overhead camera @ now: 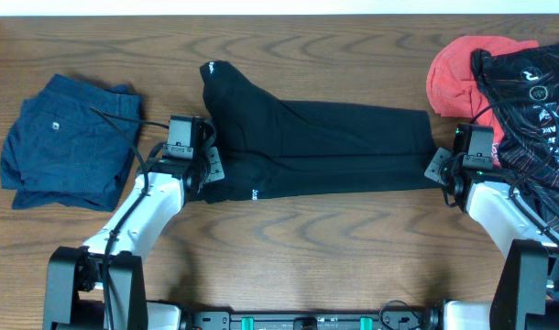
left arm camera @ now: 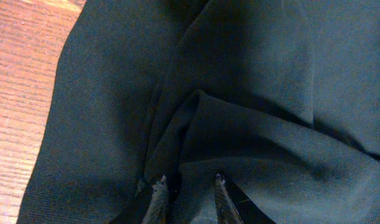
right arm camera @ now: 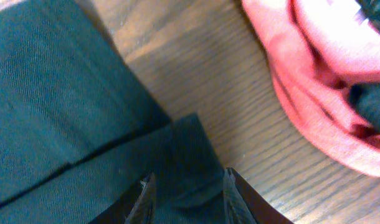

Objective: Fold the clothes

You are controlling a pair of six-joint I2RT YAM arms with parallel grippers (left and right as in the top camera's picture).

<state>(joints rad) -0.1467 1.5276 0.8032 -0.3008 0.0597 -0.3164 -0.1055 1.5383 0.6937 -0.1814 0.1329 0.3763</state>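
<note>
Black trousers [overhead camera: 325, 147], laid flat and lengthwise on the wooden worktop [overhead camera: 298, 238], folded leg on leg, spanning the whole gap between the two tools. Waist end bunched at the left tool [left arm camera: 189, 186], with one flap of cloth reaching further out ahead of it. Hem end square and neat at the right tool [right arm camera: 189, 186]. Left tool over a raised fold of the trousers, fingers [left arm camera: 159, 196] part open with dark cloth visible between them and a ridge of fabric rising just ahead of the tips. Right tool set astride the hem corner, fingers [right arm camera: 146, 190] somewhat apart with the cloth edge lying between them; cannot tell whether clamped on it or only straddling it. Bare wood just ahead of the right tool's tips. Outward of the left tool, near but apart from the trousers, a pair of blue shorts [overhead camera: 69, 142], already folded. Ahead of and outward of the right tool, a crumpled red garment [overhead camera: 458, 73], close to the hem but apart from it. Draped over that red garment, just beside the right tool on its outer side, a black patterned shirt [overhead camera: 536, 92], unfolded and rumpled.
</note>
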